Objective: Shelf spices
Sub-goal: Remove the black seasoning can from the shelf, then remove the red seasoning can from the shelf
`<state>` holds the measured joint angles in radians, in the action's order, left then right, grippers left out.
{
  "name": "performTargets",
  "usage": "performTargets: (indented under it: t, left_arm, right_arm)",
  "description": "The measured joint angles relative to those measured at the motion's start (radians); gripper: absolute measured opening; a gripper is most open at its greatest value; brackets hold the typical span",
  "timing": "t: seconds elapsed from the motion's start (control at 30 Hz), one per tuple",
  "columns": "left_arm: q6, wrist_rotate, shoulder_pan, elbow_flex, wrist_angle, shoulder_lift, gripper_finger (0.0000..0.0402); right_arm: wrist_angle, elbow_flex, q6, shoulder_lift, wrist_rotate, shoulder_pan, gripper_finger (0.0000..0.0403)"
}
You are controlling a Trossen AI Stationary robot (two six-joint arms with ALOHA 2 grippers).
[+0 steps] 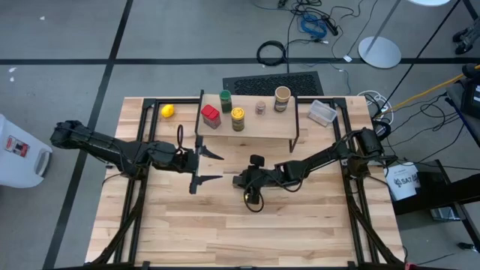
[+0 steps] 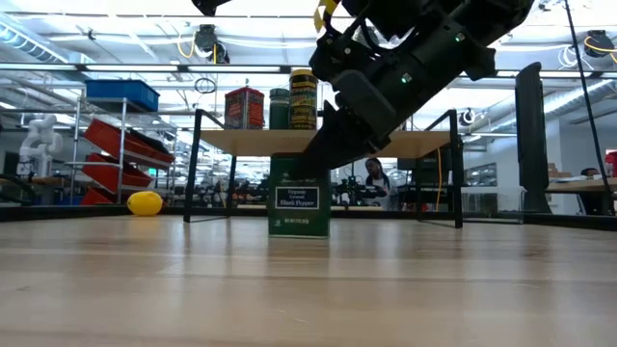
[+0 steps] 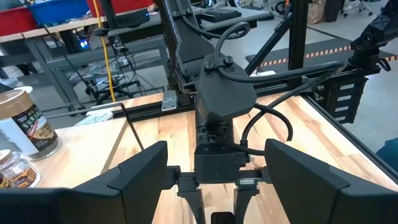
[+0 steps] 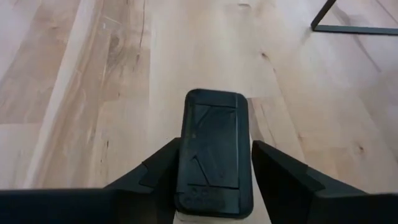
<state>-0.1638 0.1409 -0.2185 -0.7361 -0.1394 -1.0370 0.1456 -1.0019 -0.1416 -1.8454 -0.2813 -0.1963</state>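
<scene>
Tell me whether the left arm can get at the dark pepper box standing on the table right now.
Probably not cleanly. The dark pepper box stands upright on the table, but the right gripper sits right over it, jaws flanking its black lid. The left gripper waits open beside it, facing that arm.

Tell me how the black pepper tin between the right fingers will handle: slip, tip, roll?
The black pepper tin looks rigid and flat-sided, so rolling seems unlikely. Standing tall and narrow, it may tip if nudged high. Its smooth lid could slip from the right gripper.
</scene>
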Motion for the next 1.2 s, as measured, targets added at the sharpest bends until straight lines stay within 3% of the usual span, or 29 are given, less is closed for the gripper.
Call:
performTargets:
  t: [0.37, 0.6, 0.7, 0.83, 0.97, 1.1, 1.2]
  left_arm:
    - [0.026, 0.163, 0.002, 0.001, 0.086, 0.138, 0.0279]
    - [0.027, 0.320, 0.089, -0.107, 0.343, 0.241, 0.0279]
    - [-0.006, 0.309, 0.174, -0.205, 0.504, 0.233, 0.0279]
    - [-0.076, 0.170, 0.297, -0.322, 0.683, 0.175, 0.0279]
    - [-0.185, 0.042, 0.407, -0.380, 0.760, 0.099, 0.0279]
    - [-0.434, 0.067, 0.457, -0.372, 0.741, 0.041, 0.0279]
    - [-0.428, 0.135, 0.456, -0.372, 0.756, 0.012, 0.0279]
  right_arm:
    - [-0.086, -0.001, 0.049, 0.126, 0.000, 0.000, 0.0181]
    - [-0.114, -0.001, 0.046, 0.237, -0.001, -0.006, 0.0181]
    - [-0.114, -0.001, 0.043, 0.274, -0.001, -0.014, 0.0181]
    - [-0.114, -0.001, 0.044, 0.300, -0.001, -0.034, 0.0181]
    - [-0.116, -0.001, 0.048, 0.302, 0.000, -0.050, 0.0181]
    - [-0.125, -0.001, 0.036, 0.302, 0.000, -0.059, 0.0181]
    - [-0.132, -0.001, 0.025, 0.302, 0.000, -0.071, 0.0181]
